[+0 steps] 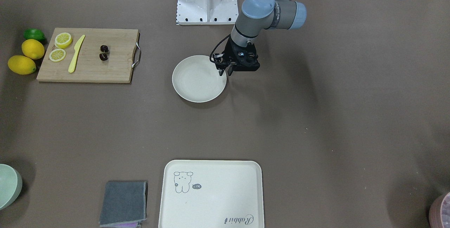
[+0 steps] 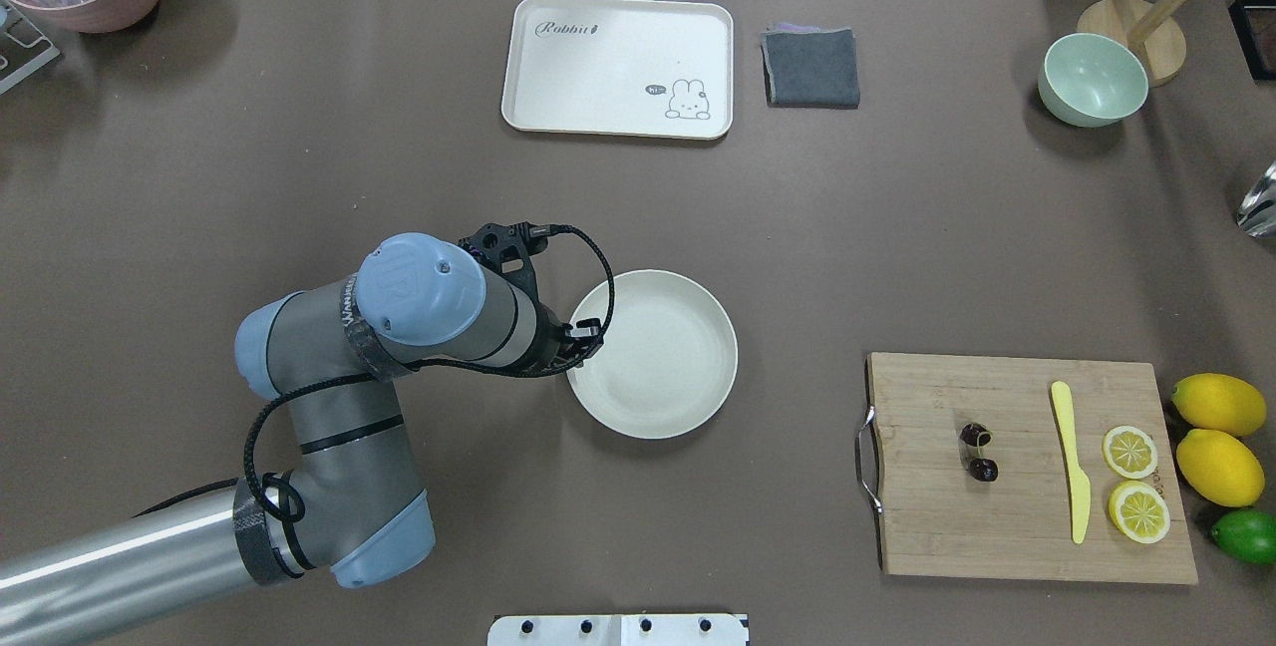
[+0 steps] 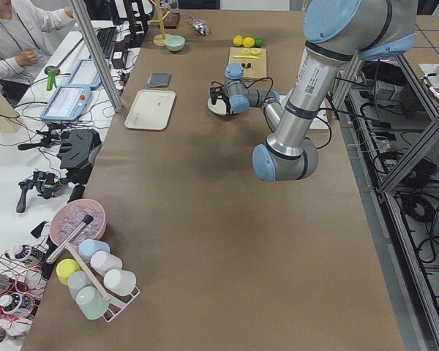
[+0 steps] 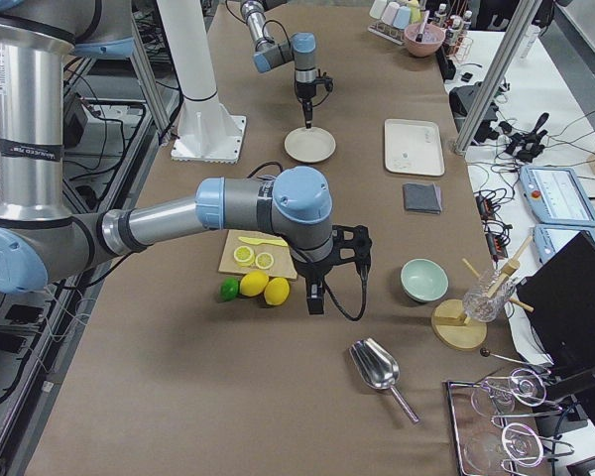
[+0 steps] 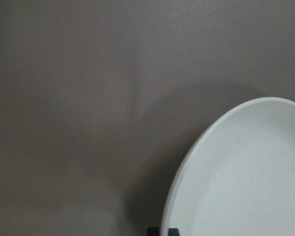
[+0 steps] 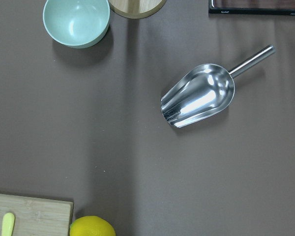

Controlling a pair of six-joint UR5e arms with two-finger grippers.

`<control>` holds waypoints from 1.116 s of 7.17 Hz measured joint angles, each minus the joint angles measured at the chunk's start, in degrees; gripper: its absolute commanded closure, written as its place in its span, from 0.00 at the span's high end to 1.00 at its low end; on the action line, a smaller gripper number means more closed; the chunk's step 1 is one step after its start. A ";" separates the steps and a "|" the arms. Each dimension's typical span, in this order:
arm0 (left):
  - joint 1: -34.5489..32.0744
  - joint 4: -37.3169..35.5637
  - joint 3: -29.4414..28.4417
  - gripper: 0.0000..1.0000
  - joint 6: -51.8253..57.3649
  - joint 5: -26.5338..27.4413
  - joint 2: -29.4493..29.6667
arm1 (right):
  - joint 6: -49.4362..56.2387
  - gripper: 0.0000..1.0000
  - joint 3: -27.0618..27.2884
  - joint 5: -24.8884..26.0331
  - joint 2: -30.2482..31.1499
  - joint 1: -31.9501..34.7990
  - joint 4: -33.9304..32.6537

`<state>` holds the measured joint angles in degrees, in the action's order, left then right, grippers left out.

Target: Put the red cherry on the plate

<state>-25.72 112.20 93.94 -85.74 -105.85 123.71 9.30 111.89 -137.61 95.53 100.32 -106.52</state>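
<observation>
The red cherry [image 2: 978,453] is a joined pair of small dark maroon fruits lying on the wooden cutting board [image 2: 997,536], also seen from the front [image 1: 104,52]. The round cream plate [image 2: 663,367] sits at the table's middle, apart from the board. My left gripper [image 1: 225,72] points down at the plate's rim [image 1: 197,83] with a finger on either side, starting to open; the left wrist view shows the rim [image 5: 187,162] running into the fingertips. My right gripper [image 4: 315,300] hangs over bare table beside the lemons; I cannot tell whether it is open or shut.
On the board lie a yellow knife [image 2: 1070,462] and two lemon slices [image 2: 1130,452]. Lemons [image 2: 1218,467] and a lime [image 2: 1246,534] sit beside it. Farther off are a rabbit tray [image 2: 618,68], grey cloth [image 2: 810,68], green bowl [image 2: 1092,80] and metal scoop [image 6: 199,96].
</observation>
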 measured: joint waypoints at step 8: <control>-39.68 -12.09 2.32 0.98 50.94 -26.80 -17.05 | -6.24 1.00 -0.76 0.16 -0.79 -3.44 0.08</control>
<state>-65.41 100.11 96.26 -34.80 -132.65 106.66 3.06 111.13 -137.45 94.74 96.89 -106.44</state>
